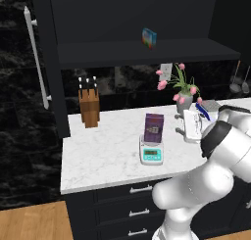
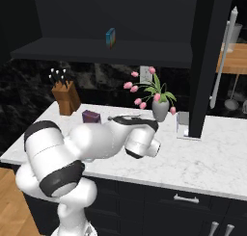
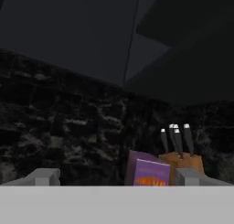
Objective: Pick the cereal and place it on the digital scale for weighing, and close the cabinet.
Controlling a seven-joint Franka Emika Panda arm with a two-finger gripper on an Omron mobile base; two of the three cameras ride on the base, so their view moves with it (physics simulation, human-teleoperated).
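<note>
**Cereal standing on scale; cabinet doors open; gripper wide and empty**

Cabinet (image 1: 142,23): black wall unit above the counter, both doors swung out. Left door edge with its long silver handle (image 1: 37,58) shows in the left base view; the right door (image 2: 207,61) shows in the right base view, reaching down close to the counter.

Counter (image 1: 108,156): white marble top over dark drawers.

Arm (image 1: 215,170): white, bent over the counter's right part; in the right base view it covers most of the cereal and the scale.

Knife block (image 1: 89,106): brown, upright, at the back left of the counter.

Vase of pink flowers (image 1: 182,89): at the back of the counter, right of the cereal.

Cereal (image 1: 153,128): purple box, upright on the scale's plate, mid-counter, well apart from the knife block. In the hand view it sits just left of the knife block.

Scale (image 1: 151,154): teal and white, display facing the counter's front edge.

Blue box (image 1: 149,37): small, on the cabinet's shelf.

Gripper (image 3: 116,177): fingertips (image 3: 43,176) stand wide apart in the hand view, nothing between them, cereal beyond them and not touched.
</note>
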